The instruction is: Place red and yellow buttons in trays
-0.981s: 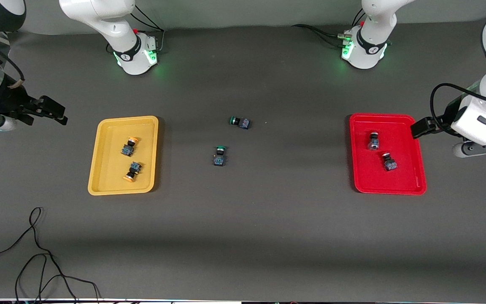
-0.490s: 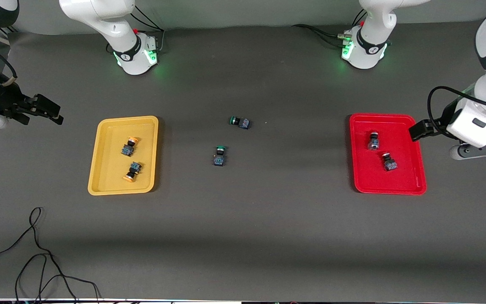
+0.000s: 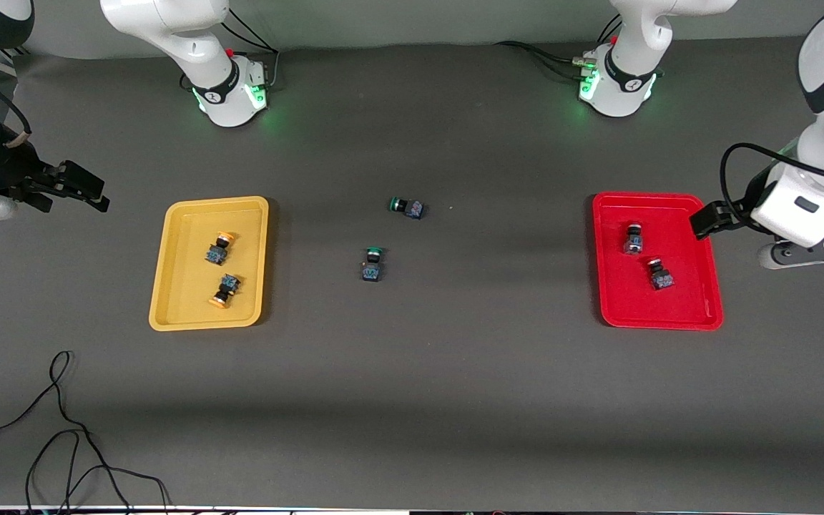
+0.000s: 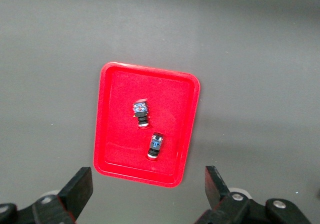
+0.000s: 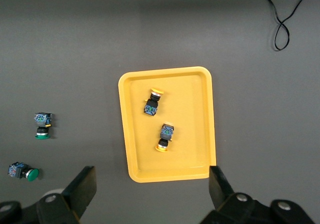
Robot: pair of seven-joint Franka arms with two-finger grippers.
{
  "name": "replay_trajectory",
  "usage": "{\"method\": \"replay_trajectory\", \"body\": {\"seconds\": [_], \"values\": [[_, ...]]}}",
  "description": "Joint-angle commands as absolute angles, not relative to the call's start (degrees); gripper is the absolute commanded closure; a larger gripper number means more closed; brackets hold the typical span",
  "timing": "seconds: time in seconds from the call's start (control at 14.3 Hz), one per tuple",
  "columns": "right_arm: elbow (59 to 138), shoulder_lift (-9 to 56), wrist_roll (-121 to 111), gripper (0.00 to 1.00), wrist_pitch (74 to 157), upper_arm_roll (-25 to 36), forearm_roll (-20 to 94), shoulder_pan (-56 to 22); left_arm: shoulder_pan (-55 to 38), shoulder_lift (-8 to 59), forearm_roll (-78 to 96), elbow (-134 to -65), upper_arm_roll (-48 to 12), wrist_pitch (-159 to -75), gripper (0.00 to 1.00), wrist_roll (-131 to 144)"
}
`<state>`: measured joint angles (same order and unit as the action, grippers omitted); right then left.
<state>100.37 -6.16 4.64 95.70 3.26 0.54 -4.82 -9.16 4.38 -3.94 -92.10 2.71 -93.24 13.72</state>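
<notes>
- The table point(image 3: 455, 400) is covered in dark grey cloth, with both arm bases along its edge farthest from the front camera.
- The yellow tray point(image 3: 182, 315) lies toward the right arm's end of the table; the red tray point(image 3: 698, 315) lies toward the left arm's end, well apart from it.
- The right gripper point(image 3: 101, 194) hangs in the air over bare cloth outside the yellow tray, at the right arm's end. In the right wrist view its fingers point(image 5: 82, 189) stand spread wide with nothing between them.
- The left gripper point(image 3: 702, 220) hangs over the red tray's outer rim. The left wrist view shows its fingers point(image 4: 80, 189) spread wide and empty.
- A thin black cable point(image 3: 61, 422) lies looped on the cloth nearer to the front camera than the yellow tray.
- Two yellow-capped buttons lie on their sides in the yellow tray: one point(image 3: 218, 248) farther from the front camera, the other point(image 3: 224, 290) nearer, close together but apart.
- Two red-capped buttons lie in the red tray, one point(image 3: 634, 239) farther and one point(image 3: 661, 274) nearer; their caps seem red, though they blend with the tray.
- Two green-capped buttons lie on the cloth between the trays, one point(image 3: 406, 207) farther, one point(image 3: 373, 264) nearer.
</notes>
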Motion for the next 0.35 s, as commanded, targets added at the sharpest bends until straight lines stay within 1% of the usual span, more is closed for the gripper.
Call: {"method": "replay_trajectory", "body": {"seconds": [0.0, 0.28], "values": [[99.84, -5.98, 4.04, 0.0, 95.54, 3.16, 1.49, -4.57, -11.78, 2.82, -2.38, -92.11, 8.61, -93.25, 0.0, 7.5], [99.76, -5.8, 3.25, 0.0, 95.54, 3.25, 1.41, -4.48, -9.67, 1.58, -2.37, -92.11, 8.26, -91.24, 0.0, 5.18]]}}
